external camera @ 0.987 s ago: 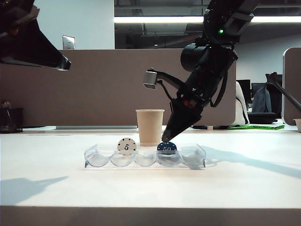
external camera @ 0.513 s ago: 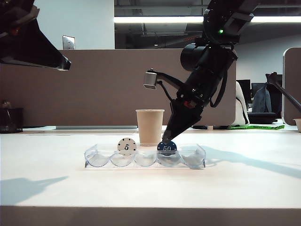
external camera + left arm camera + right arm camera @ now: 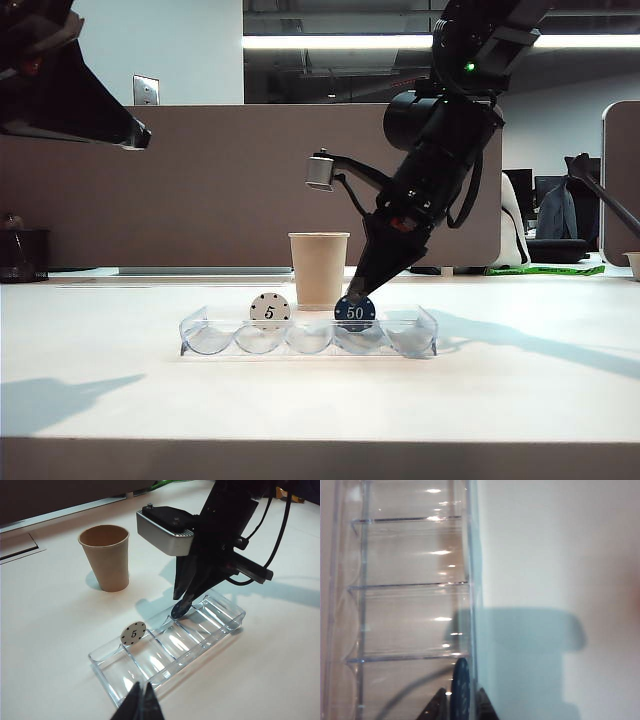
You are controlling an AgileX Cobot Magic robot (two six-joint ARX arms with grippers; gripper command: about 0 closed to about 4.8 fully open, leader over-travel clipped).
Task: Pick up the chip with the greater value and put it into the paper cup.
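The dark blue chip marked "50" (image 3: 355,313) stands on edge in the clear tray (image 3: 425,335), in the slot second from the right. My right gripper (image 3: 353,296) reaches down onto it, its fingers on either side of the chip (image 3: 461,687) but not yet pressed against it. The left wrist view shows the fingers still apart around the chip (image 3: 180,609). The tan paper cup (image 3: 319,268) stands upright just behind the tray, left of the right gripper. My left gripper (image 3: 141,692) hangs shut and empty, high above the table's left side (image 3: 138,134).
A white chip marked "5" (image 3: 270,309) stands on edge in the tray's slot second from the left. The right arm's wrist camera (image 3: 319,169) juts out above the cup. A partition wall runs behind the table.
The right gripper's fingers have narrowed around the blue chip but not yet closed on it. The chip now sits slightly higher, with its "50" showing more fully. The left arm has not moved.
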